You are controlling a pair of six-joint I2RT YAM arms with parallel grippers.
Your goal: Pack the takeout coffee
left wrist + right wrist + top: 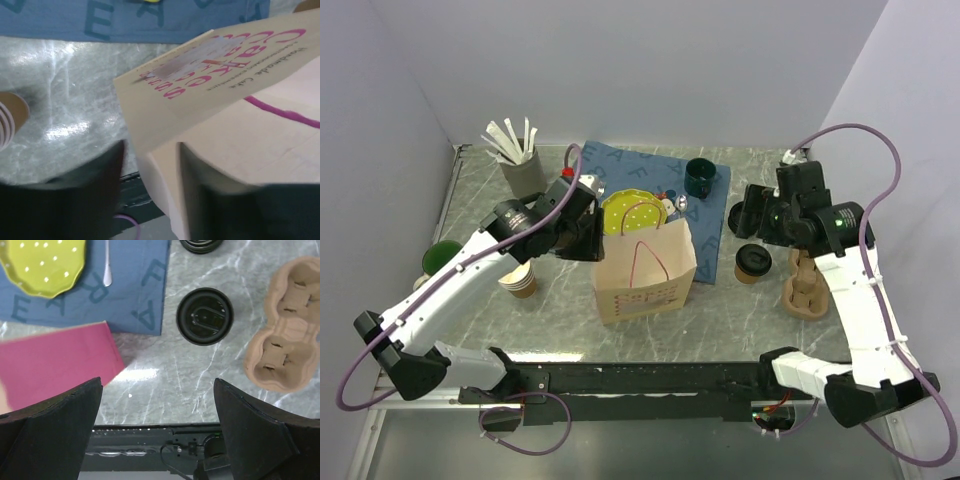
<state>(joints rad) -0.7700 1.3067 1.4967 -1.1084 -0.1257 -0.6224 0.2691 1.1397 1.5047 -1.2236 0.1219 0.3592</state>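
The takeout coffee (752, 262), a brown paper cup with a black lid, stands on the marble table right of the paper bag (645, 270). From the right wrist its lid (205, 316) shows from above, ahead of the fingers. My right gripper (750, 215) hovers open just behind the cup, empty (158, 385). My left gripper (588, 235) is at the bag's upper left rim. In the left wrist view its jaws (150, 170) straddle the bag's edge (225, 100), with a gap still showing beside the left finger.
A cardboard cup carrier (807, 285) lies right of the coffee. On the blue cloth (710, 215) are a yellow plate (632, 212) and a dark green mug (699, 177). Stacked paper cups (520, 280) stand left of the bag, and a utensil holder (520, 160) at the back left.
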